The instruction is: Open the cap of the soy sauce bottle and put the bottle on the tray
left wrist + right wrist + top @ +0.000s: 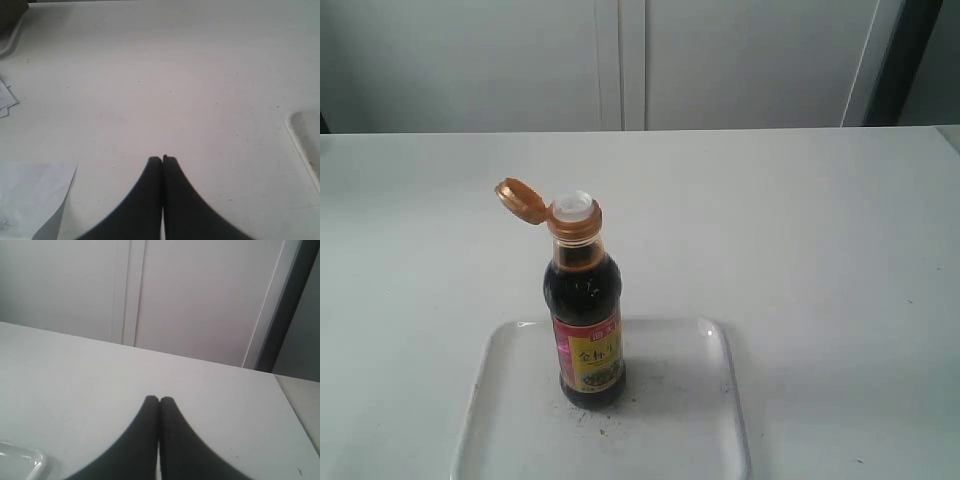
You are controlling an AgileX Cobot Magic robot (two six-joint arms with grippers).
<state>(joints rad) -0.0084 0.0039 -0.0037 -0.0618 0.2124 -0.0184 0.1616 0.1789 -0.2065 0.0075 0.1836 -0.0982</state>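
The soy sauce bottle (586, 320) stands upright on the translucent tray (690, 420) at the table's near middle. Its orange-gold cap (521, 199) is flipped open to the left on its hinge, baring the white spout (573, 206). Neither arm shows in the exterior view. In the left wrist view my left gripper (162, 159) is shut with nothing between its black fingers, above bare table, and a corner of the tray (304, 137) shows at the edge. My right gripper (159, 399) is likewise shut and empty, with a tray corner (27, 460) beside it.
White table (800, 250) all round, with its back edge against pale cabinet doors (620, 60). Sheets of paper (30, 200) lie on the table near the left gripper, and more paper scraps (6, 100) lie further off.
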